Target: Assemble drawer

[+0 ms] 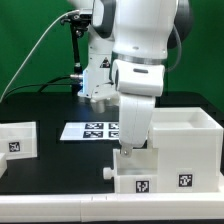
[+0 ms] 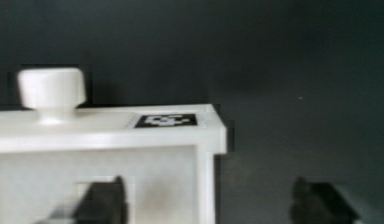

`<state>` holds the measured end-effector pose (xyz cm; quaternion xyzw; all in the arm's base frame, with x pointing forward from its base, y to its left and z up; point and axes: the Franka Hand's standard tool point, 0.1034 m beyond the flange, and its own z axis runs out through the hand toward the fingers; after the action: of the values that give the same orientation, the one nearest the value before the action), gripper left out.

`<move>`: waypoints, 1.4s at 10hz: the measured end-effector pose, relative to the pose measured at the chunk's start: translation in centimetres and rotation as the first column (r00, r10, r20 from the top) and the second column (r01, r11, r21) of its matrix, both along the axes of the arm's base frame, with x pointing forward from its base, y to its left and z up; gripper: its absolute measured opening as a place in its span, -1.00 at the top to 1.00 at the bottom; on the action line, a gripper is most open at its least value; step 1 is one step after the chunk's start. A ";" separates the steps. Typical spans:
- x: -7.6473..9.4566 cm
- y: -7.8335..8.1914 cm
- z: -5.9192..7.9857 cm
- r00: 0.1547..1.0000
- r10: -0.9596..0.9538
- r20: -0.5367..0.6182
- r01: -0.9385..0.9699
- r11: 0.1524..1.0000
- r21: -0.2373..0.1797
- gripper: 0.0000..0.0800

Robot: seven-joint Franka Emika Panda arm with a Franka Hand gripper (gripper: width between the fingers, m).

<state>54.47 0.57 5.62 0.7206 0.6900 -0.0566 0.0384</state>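
Drawer on the black table, gripper open astride its side wall.

Drawer: low white open-topped plastic tray, smooth and square-cornered, with a round-headed knob and a black-and-white tag. It is partly slid into the tall white cube casing, at the exterior view's right. One dark finger sits over the tray's hollow, the other outside over the matte table. Jaws apart, gripping nothing. A second tagged white box stands well apart.
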 end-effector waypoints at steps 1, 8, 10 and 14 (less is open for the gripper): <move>0.1 -0.9 0.7 1.000 0.002 -0.011 -0.002 1.000 -0.008 -0.47; -0.9 -4.0 -2.9 0.998 -0.010 -0.068 0.009 1.000 -0.004 -0.62; -1.0 -1.2 -3.0 0.996 -0.054 -0.066 0.054 0.999 -0.002 -0.62; -1.0 1.4 -2.6 0.996 -0.075 -0.057 0.075 0.997 -0.003 -0.62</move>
<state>53.48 2.00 3.01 0.7441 0.6633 -0.0786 0.0168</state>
